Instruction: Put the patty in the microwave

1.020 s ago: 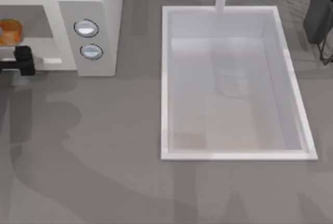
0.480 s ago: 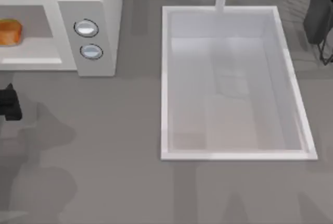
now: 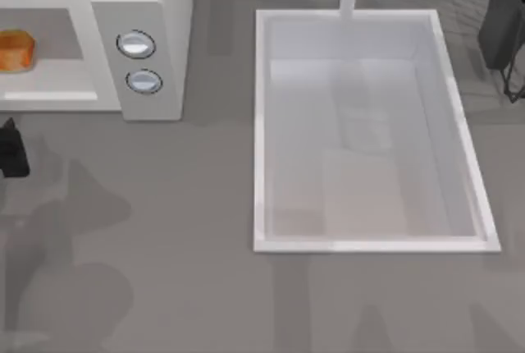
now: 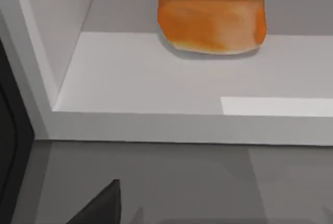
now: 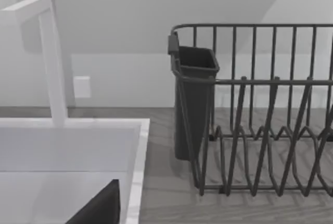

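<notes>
One glossy orange-brown patty [image 3: 15, 49] resting inside open white boxy microwave [image 3: 156, 8], apart from black left end effector [image 3: 12, 149] at surface's left edge, grip state impossible to tell; right end effector parked beside sink; advised: straight withdrawal, avoiding cavity sill.

The patty [image 3: 15, 49] sits inside the microwave [image 3: 156, 8] at the table's far left. The sink [image 3: 261, 131] lies to its right. The dish rack [image 5: 260, 130] stands beside the sink, far right.
</notes>
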